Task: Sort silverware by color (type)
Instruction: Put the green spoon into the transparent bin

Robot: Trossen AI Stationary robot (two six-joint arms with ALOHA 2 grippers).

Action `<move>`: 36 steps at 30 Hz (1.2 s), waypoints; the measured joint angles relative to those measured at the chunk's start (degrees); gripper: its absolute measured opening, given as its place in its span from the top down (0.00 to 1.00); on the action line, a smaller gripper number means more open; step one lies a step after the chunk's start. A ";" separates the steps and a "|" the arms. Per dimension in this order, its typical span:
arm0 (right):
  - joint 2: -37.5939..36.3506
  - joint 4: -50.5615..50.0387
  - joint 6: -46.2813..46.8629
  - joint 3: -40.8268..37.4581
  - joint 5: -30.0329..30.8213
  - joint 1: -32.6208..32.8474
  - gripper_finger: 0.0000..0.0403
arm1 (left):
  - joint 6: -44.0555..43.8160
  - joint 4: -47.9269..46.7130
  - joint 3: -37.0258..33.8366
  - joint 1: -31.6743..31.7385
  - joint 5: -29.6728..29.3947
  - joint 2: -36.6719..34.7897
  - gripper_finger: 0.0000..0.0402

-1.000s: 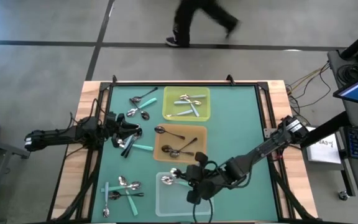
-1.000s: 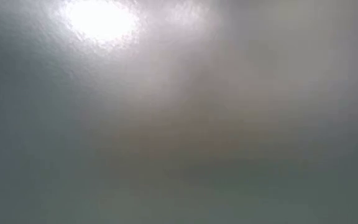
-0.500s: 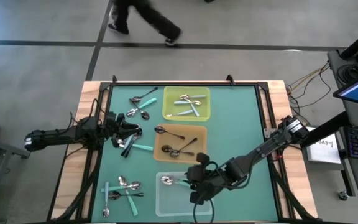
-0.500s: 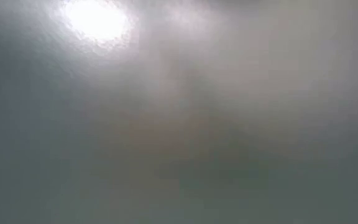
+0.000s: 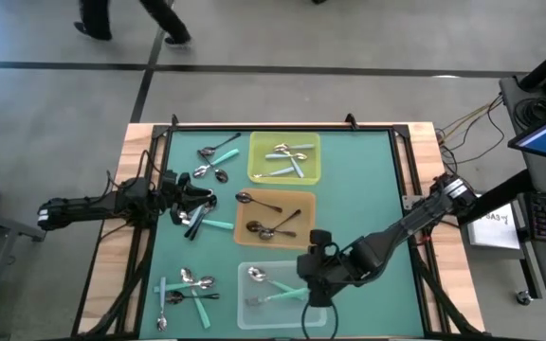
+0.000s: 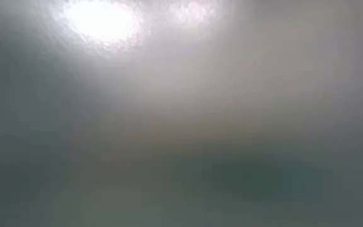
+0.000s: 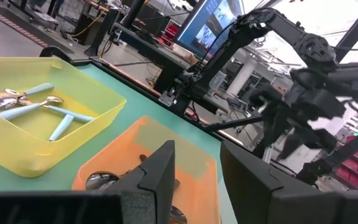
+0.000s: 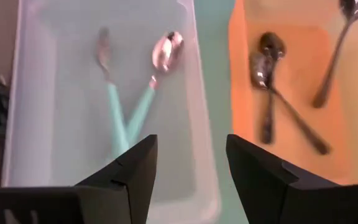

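1. The small spoons with silver bowls and teal plastic handles [image 8: 135,87] are looking light, rigid and slick; the smooth metal bowls are likely offering a poor hold, so the narrow handle, taken across its width near the middle, is probably the better place to grip.
2. Two of these teal-handled spoons [image 5: 271,287] are lying loose in the clear square plastic tray [image 5: 254,317] at the six o'clock end of the green worktop [image 5: 368,189], their handles meeting in a V.
3. The right pincer [image 5: 317,288] is hanging over that tray's three o'clock edge with its fingers partly open and nothing between them; seen from its wrist, the spoons are lying just ahead of the fingertips, apart from them.
4. The left pincer [image 5: 200,201] is waiting at the worktop's nine o'clock side, parted with a clear gap and empty, right beside a loose cluster of mixed spoons [image 5: 197,220].
5. Dark metal spoons [image 8: 272,87] are resting in the orange square tray [image 5: 305,204] at the centre, and more teal-handled ones in the yellow square tray [image 5: 313,142] toward twelve o'clock.
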 joint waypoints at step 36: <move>-71.02 37.21 1.89 -71.75 17.61 -1.95 0.54 | 0.00 0.00 0.00 0.00 0.00 0.00 0.72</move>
